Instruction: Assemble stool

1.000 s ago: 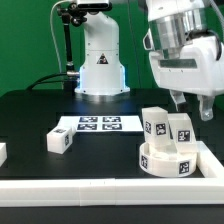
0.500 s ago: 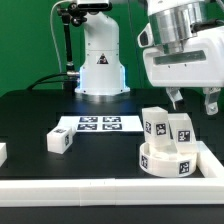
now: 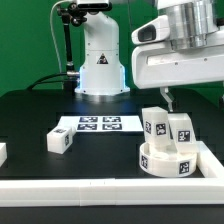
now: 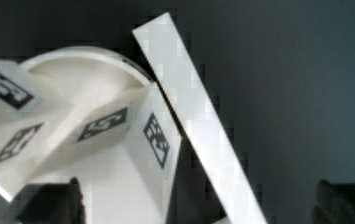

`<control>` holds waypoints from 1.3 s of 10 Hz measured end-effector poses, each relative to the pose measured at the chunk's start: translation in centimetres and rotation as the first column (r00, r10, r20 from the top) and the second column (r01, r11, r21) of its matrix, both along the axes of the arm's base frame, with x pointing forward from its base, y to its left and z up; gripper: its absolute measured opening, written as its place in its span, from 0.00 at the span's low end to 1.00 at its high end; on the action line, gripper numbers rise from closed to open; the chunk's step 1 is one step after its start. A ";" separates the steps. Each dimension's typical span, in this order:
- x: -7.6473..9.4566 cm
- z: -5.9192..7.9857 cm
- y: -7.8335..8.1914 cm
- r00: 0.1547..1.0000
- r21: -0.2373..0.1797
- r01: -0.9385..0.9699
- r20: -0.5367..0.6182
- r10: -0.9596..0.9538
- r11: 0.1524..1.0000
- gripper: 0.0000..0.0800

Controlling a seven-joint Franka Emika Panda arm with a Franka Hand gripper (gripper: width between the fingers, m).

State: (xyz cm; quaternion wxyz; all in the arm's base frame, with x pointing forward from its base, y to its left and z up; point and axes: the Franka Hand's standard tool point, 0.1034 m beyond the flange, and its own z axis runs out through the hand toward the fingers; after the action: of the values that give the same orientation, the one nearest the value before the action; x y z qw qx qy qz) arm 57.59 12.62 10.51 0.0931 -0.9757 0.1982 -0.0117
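The round white stool seat (image 3: 168, 160) lies on the table at the exterior view's right. Two blocky tagged legs (image 3: 155, 124) (image 3: 180, 130) stand upright on it. A third leg (image 3: 58, 142) lies loose on the table to the exterior view's left. My gripper (image 3: 183, 97) hangs open and empty above the seat, clear of the legs. In the wrist view the seat (image 4: 76, 85) and a tagged leg (image 4: 147, 130) show below my gripper (image 4: 195, 205), whose dark fingertips (image 4: 49, 200) stand wide apart.
The marker board (image 3: 98, 124) lies mid-table before the robot base (image 3: 100, 70). White border rails run along the front (image 3: 100, 190) and the exterior view's right (image 3: 212, 155); one crosses the wrist view (image 4: 192, 110). A white part (image 3: 2, 152) sits at the left edge.
My gripper has risen and shifted slightly toward the exterior view's right, away from the two legs. The seat and legs have not moved.
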 end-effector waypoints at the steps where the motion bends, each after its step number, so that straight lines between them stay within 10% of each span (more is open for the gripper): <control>1: 0.1 0.0 -0.2 0.999 -0.004 -0.041 0.012 0.041 0.999 0.81; 5: 0.2 -0.1 -0.5 0.925 -0.043 -0.371 0.070 0.373 0.928 0.81; 13: 0.7 0.0 -0.7 0.367 -0.240 -0.896 0.073 0.927 0.373 0.81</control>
State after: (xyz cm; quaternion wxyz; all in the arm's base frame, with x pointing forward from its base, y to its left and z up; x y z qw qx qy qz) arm 58.33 11.96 10.54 0.0248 -0.9189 -0.3875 -0.0694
